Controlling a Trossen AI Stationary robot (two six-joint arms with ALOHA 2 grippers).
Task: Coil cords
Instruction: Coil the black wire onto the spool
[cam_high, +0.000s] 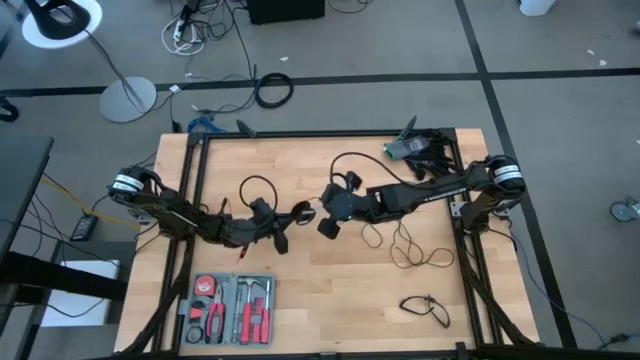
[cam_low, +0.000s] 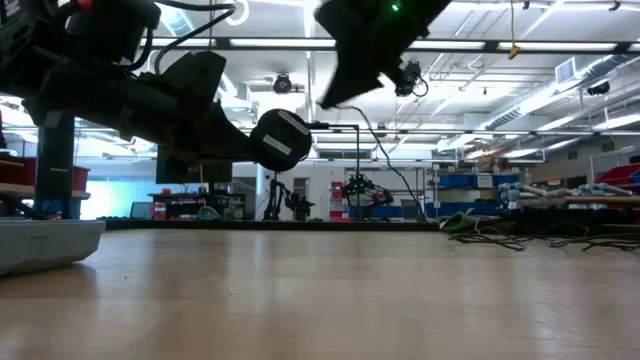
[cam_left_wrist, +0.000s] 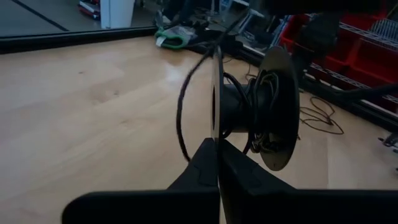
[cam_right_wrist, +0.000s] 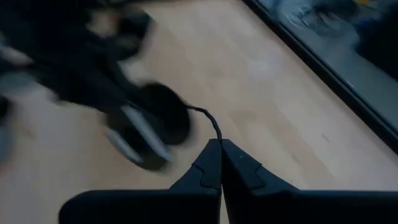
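A small black reel (cam_left_wrist: 255, 106) with two thin round flanges has black cord wound on its core. In the low view it shows as a black disc with a pale centre (cam_low: 280, 140), up off the table. My left gripper (cam_left_wrist: 217, 146) is shut on it near the table's middle (cam_high: 295, 213). My right gripper (cam_right_wrist: 219, 144), just right of the reel (cam_high: 328, 208), is shut on the thin black cord (cam_right_wrist: 208, 119) that runs from the reel. More thin black cord lies in loose loops on the table (cam_high: 415, 250). The loop (cam_high: 255, 186) behind my left arm is the arm's own cable. My left gripper pinches the rim of the reel's nearer flange (cam_left_wrist: 216, 127) between its two fingers, coming about level from the table's left. The reel stands edge-on to the fingers and is lifted clear of the table. My right gripper pinches the thin cord (cam_right_wrist: 216, 135) between its two fingertips, a short way from the reel (cam_right_wrist: 155, 124). The fingers come from the table's right, slanting down. The short stretch of cord between fingers and reel curves and hangs off the table.
A tool tray (cam_high: 230, 305) with red-handled tools sits at the near left. A green and black object (cam_high: 408, 148) lies at the far right corner. A small black wire-like item (cam_high: 425, 308) lies at the near right. Black frame rails (cam_high: 195, 200) border the wooden table.
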